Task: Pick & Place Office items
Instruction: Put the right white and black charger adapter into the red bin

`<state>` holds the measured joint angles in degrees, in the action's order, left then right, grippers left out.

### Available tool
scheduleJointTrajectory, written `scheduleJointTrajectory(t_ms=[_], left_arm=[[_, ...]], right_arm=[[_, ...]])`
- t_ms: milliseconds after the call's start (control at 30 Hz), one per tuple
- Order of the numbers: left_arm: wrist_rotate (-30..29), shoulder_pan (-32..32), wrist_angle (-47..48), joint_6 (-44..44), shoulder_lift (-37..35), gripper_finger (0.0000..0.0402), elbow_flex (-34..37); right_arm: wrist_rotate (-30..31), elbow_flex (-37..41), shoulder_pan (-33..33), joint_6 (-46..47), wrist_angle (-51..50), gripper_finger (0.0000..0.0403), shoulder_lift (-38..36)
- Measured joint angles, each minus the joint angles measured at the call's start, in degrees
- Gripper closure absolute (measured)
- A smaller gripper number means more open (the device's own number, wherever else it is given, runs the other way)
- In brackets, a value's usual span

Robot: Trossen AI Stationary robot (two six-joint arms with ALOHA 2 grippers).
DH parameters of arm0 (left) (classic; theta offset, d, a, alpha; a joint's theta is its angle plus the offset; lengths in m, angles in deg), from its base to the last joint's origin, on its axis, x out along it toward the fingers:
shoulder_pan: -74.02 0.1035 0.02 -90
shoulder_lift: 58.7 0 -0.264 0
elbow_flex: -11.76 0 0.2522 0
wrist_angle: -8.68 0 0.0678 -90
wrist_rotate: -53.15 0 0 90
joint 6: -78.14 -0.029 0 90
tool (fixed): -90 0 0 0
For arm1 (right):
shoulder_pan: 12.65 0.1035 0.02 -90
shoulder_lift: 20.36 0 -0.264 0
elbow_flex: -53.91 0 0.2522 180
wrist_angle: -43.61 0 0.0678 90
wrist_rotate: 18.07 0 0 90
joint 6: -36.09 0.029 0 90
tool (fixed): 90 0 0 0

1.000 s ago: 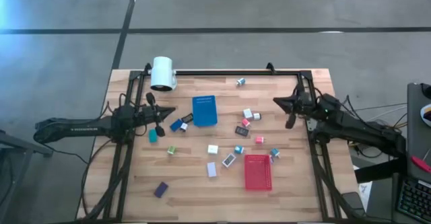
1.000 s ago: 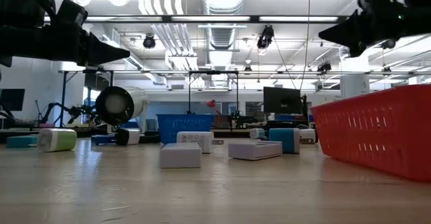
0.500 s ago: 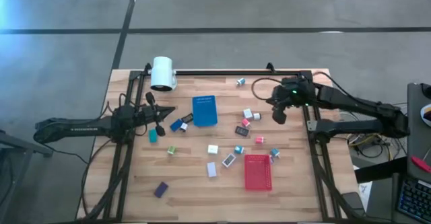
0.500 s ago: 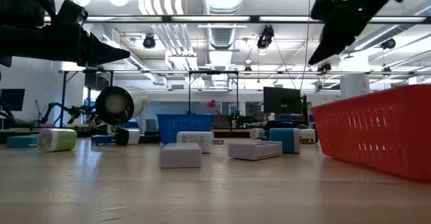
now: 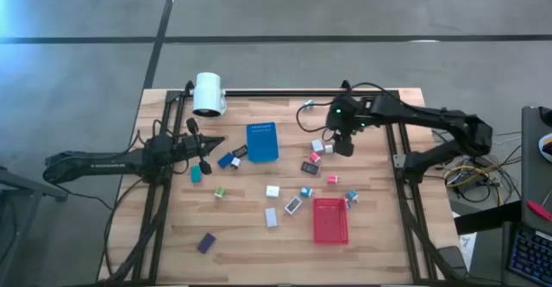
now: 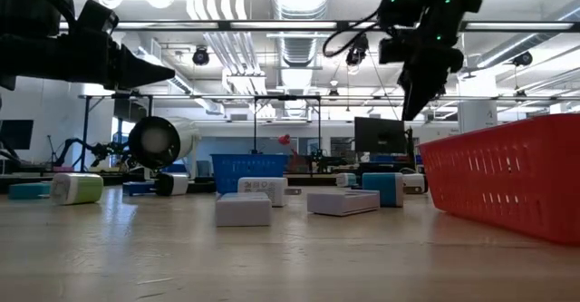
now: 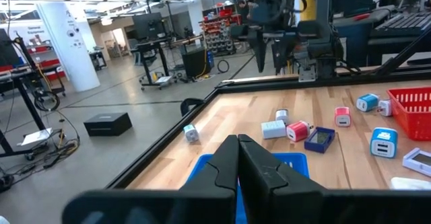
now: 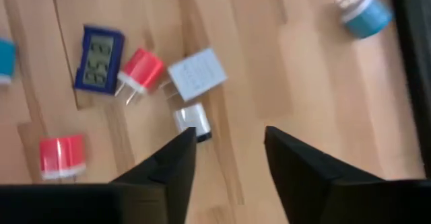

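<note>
The office items are small blocks and flat pieces scattered over the wooden table (image 5: 379,235). My right gripper (image 8: 230,140) hangs open above a cluster of them and points steeply down. The cluster holds a white block (image 8: 197,73), a red plug (image 8: 141,69), a small silver piece (image 8: 192,122) and a blue flat piece (image 8: 100,58), each lying flat on the wood. In the high view this gripper (image 5: 342,145) stands just right of the white block (image 5: 317,146). My left gripper (image 7: 239,143) is shut and level at the table's left, holding nothing.
A blue tray (image 5: 261,141) lies at the table's middle and a red tray (image 5: 329,220) nearer the front. A white cylinder (image 5: 208,94) lies on its side at the far left. More items lie between the trays; a teal-and-white one (image 5: 308,105) sits by the far rail.
My right gripper has swung from the table's right edge toward its middle, over the cluster of items. It has tipped from level to pointing steeply down. The items on the table have kept their places.
</note>
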<state>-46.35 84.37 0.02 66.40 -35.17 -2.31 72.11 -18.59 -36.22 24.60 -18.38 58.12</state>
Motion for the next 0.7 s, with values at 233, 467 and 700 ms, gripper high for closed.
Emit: scheduleJointTrajectory(t_ms=[233,467,700], left_arm=[[0.0,0.0,0.2,0.4,0.0,0.0389,0.0],[0.0,0.0,0.2,1.1,0.0,0.0389,0.0],[0.0,0.0,0.2,1.1,0.0,0.0389,0.0]], right_arm=[[-0.2,-1.5,0.0,-2.6,-1.3,0.0167,8.0],[-1.9,-0.1,0.0,-5.3,-1.1,0.0152,14.3],[-2.2,-0.1,0.0,-6.1,0.3,0.0152,18.8]])
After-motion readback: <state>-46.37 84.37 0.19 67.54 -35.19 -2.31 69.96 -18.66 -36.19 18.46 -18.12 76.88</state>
